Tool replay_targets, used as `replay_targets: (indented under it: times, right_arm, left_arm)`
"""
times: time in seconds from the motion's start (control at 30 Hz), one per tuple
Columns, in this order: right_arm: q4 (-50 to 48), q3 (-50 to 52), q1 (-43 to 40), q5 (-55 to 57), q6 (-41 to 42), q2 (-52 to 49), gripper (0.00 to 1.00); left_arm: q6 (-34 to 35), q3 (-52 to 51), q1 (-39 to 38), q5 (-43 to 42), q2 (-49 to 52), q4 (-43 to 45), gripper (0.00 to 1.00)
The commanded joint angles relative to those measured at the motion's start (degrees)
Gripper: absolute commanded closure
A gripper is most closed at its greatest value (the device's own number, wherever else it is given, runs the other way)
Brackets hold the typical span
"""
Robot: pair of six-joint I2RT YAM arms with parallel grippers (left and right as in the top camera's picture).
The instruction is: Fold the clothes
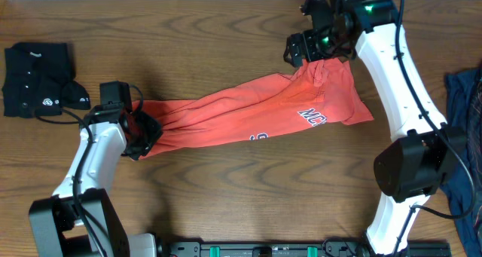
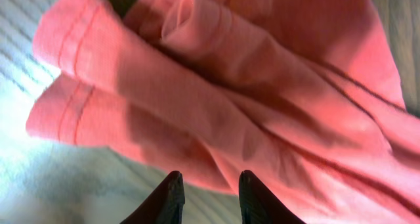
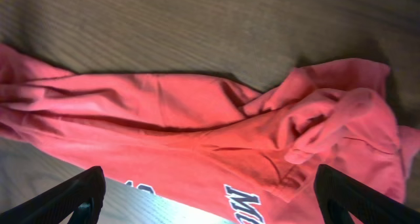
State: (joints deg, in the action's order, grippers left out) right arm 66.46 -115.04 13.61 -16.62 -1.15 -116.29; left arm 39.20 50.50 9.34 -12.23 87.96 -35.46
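Currently the coral-red T-shirt is lying bunched on the table. With the left gripper narrowly parted at its hem and the right gripper wide over its collar, single-layer pinches are probably risking twists.

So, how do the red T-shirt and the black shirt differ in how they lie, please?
The red T-shirt is drawn out in a long, wrinkled band across the wooden table; the black shirt sits as a compact bundle at its left edge. The red one shows lettering; the black one shows a small white logo. Both rest on the table.
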Motion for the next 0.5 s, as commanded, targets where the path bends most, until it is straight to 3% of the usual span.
replay_targets:
  times: [0.0, 0.3, 0.37, 0.4, 0.47]
  right_arm:
    - [0.7, -1.3, 1.1, 0.1, -1.3, 1.6, 0.01]
    - [2.5, -1.3, 1.1, 0.2, -1.8, 1.6, 0.01]
    - [2.6, -1.3, 1.1, 0.2, -2.0, 1.6, 0.01]
    - [2.6, -1.3, 1.1, 0.1, -2.0, 1.6, 0.01]
    - [2.6, -1.3, 1.1, 0.1, -1.9, 1.6, 0.01]
  left_arm:
    - [0.5, 0.7, 0.1, 3.2, 1.5, 1.6, 0.69]
    - [0.8, 0.7, 0.2, 5.8, 6.4, 8.6, 0.7]
    - [1.0, 0.7, 0.2, 5.9, 6.8, 9.6, 0.81]
    - [1.2, 0.7, 0.2, 5.9, 6.9, 10.0, 0.94]
    - [1.4, 0.8, 0.2, 5.9, 6.9, 10.7, 0.94]
